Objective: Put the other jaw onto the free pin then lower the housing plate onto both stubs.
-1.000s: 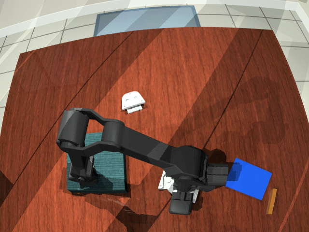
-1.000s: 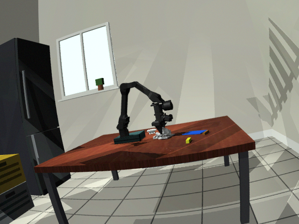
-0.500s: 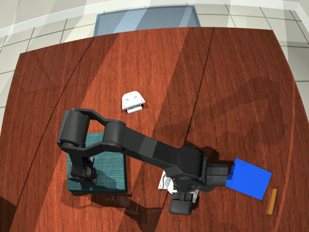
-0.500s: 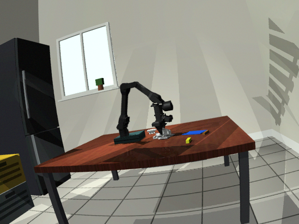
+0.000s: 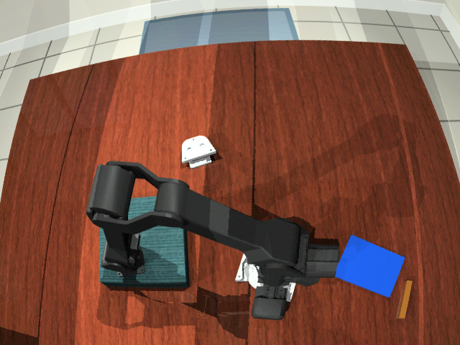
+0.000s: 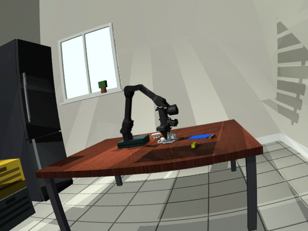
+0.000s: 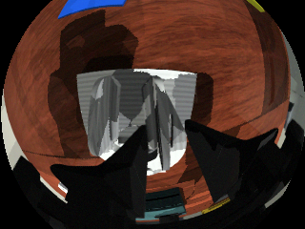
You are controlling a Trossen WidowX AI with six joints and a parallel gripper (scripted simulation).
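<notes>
Holding a white jaw piece (image 7: pixel 164 129), jaws (image 6: pixel 166 138) (image 7: pixel 166 123) hover over the white base (image 5: pixel 241 272) (image 6: pixel 161 142) (image 7: pixel 191 95).

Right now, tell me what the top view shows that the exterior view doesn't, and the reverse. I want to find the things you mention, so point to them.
Only the top view: the two round openings in the face of the housing plate (image 5: pixel 194 146), and the blue-grey panel (image 5: pixel 230 31) on the floor beyond the table.

Only the exterior view: the yellow block (image 6: pixel 194 144), the window with the potted plant (image 6: pixel 102 84) on its sill, and the dark refrigerator (image 6: pixel 37 89).

Both: the gripper (image 5: pixel 269 307) (image 6: pixel 166 137) at the white assembly (image 5: pixel 242 272) (image 6: pixel 171 136), the blue sheet (image 5: pixel 370 265) (image 6: pixel 200 136) and the orange bar (image 5: pixel 405 299) (image 6: pixel 211 136).
</notes>
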